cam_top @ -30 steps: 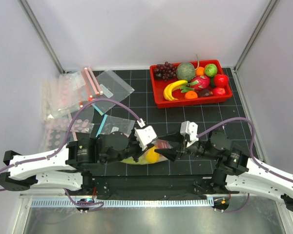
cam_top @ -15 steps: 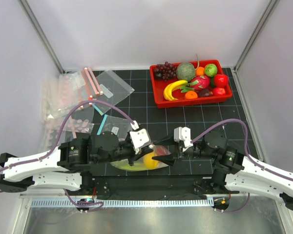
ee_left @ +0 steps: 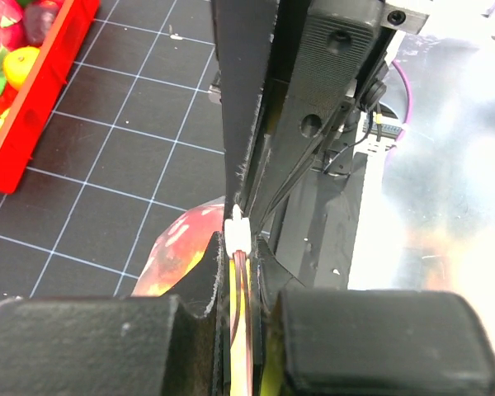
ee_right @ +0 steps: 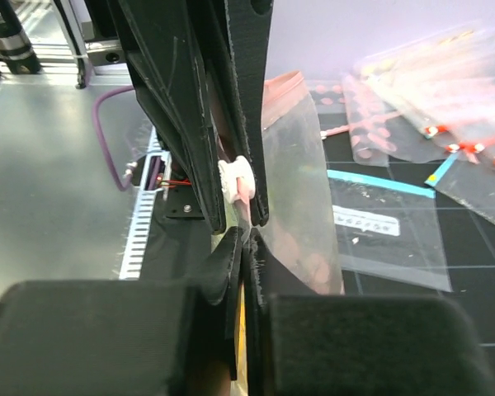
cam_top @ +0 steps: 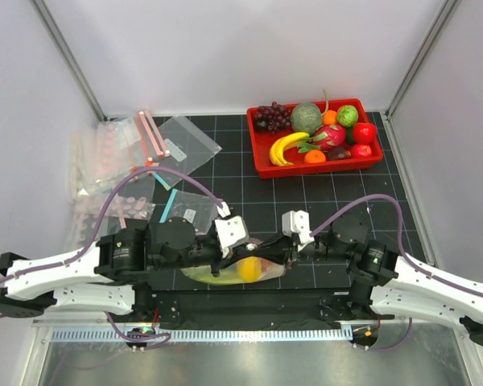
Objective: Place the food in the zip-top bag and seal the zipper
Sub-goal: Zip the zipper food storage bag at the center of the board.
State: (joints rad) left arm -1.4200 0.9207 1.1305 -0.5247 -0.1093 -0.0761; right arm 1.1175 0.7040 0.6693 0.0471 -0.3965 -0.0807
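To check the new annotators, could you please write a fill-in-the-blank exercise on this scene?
1. The left gripper and right gripper pinch the zipper of the clear ___.
2. The yellow fruit inside it is a ___.
3. The banana lies in the red ___.
Missing words: bag; lemon; tray.

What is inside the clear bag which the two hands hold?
Through the bag a yellow lemon, a pale-green celery stalk and something red, probably the apple, show. The left hand and right hand cover the rest, so a fourth item cannot be confirmed.
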